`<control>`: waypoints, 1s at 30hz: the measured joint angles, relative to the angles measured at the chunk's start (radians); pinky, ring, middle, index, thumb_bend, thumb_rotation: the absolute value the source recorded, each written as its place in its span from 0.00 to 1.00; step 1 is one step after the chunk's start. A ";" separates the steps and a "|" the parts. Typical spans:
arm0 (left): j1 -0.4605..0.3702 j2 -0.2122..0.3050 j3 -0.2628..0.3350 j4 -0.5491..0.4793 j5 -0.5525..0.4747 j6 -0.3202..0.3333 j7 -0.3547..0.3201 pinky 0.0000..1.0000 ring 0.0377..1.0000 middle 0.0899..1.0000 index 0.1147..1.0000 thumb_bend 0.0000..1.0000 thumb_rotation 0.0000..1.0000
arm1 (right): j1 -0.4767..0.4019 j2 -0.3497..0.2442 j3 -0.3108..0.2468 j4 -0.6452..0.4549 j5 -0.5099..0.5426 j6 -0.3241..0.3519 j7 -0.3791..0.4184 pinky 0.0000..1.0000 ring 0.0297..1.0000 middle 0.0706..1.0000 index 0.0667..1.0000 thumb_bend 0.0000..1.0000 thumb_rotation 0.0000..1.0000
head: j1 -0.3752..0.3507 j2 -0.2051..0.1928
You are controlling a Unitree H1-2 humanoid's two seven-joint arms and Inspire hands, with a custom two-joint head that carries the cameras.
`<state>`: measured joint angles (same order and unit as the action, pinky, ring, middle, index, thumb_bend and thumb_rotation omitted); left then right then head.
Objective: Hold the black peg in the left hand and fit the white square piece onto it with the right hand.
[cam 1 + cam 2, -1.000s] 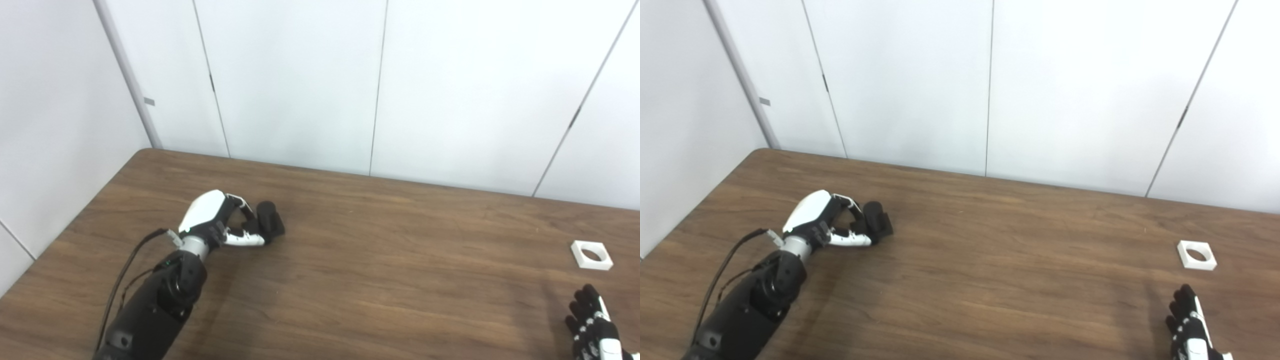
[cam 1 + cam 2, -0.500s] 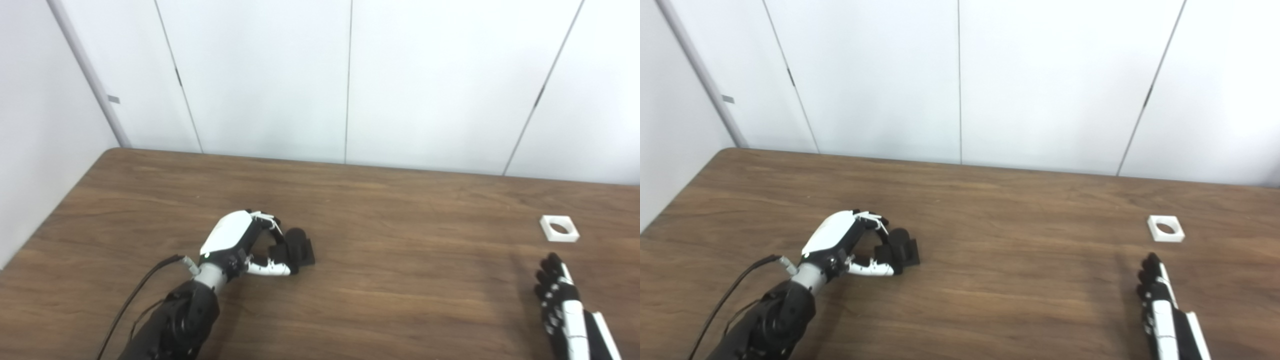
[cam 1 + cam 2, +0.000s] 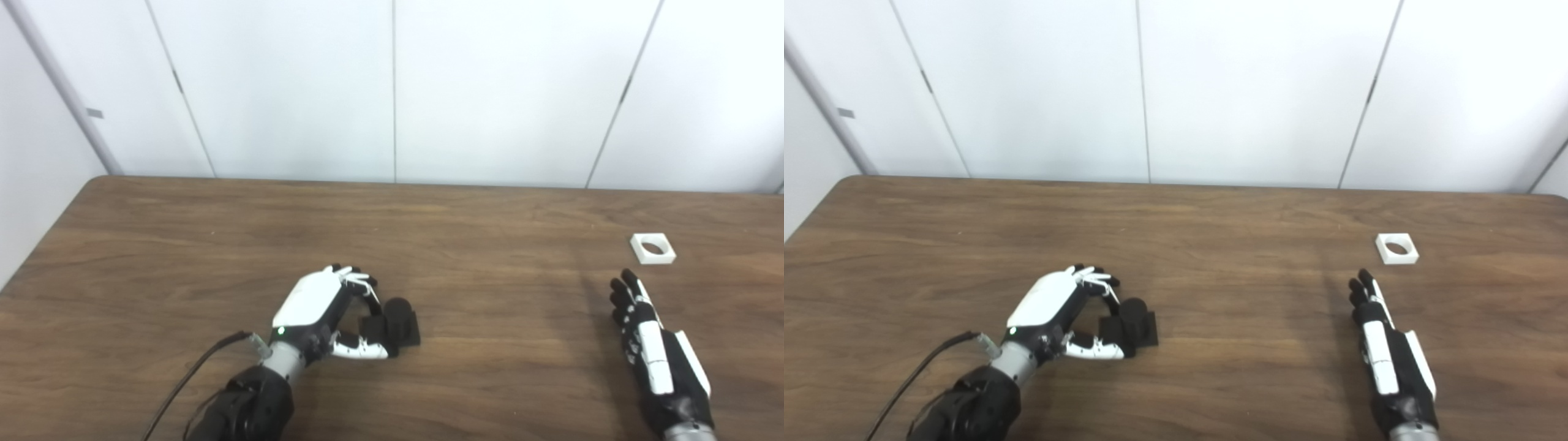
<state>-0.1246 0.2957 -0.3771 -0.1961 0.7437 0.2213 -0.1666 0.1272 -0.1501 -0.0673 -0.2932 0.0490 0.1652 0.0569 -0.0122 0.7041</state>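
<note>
A black peg (image 3: 401, 318) on a square black base is held in my left hand over the brown table (image 3: 184, 245), left of centre. My left hand (image 3: 318, 306) curls round its left side, thumb pressed against the base. The white square piece (image 3: 653, 248), with a round hole in it, lies flat at the far right. My right hand (image 3: 649, 343) is held on its side over the table, fingers straight and together, pointing at the white piece from a short way in front of it. It holds nothing.
White wall panels (image 3: 392, 92) stand right behind the table's far edge. The table's left edge (image 3: 37, 245) runs diagonally near the left arm. A black cable (image 3: 196, 373) trails from the left wrist.
The whole picture has shifted as the camera turned right. My right hand has reached further forward, toward the white piece. The left hand keeps the same curl on the peg.
</note>
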 measured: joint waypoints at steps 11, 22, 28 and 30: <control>0.006 -0.017 -0.043 -0.012 0.036 -0.020 -0.008 1.00 0.90 0.78 0.42 0.52 0.06 | -0.002 0.002 0.005 -0.028 -0.017 0.043 -0.001 1.00 0.97 0.98 0.99 0.62 1.00 | -0.048 0.028; 0.009 -0.027 -0.057 -0.002 0.044 -0.045 -0.004 1.00 0.89 0.78 0.42 0.52 0.06 | -0.031 -0.001 -0.023 -0.062 -0.027 0.068 -0.010 0.98 0.95 0.95 0.95 0.53 1.00 | -0.092 0.035; 0.008 -0.025 -0.053 0.009 0.037 -0.059 -0.004 1.00 0.90 0.79 0.42 0.52 0.05 | -0.072 -0.033 -0.039 -0.067 -0.051 0.076 -0.014 0.99 0.99 0.96 0.92 0.52 0.86 | -0.140 0.026; 0.008 -0.023 -0.050 0.013 0.035 -0.072 -0.003 1.00 0.90 0.79 0.42 0.52 0.05 | -0.091 -0.045 -0.049 -0.067 -0.060 0.082 -0.017 0.95 0.98 0.96 0.90 0.54 0.77 | -0.166 0.020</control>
<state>-0.1165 0.2731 -0.4270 -0.1830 0.7791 0.1497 -0.1700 0.0366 -0.1948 -0.1165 -0.3602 -0.0106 0.2475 0.0404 -0.1779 0.7241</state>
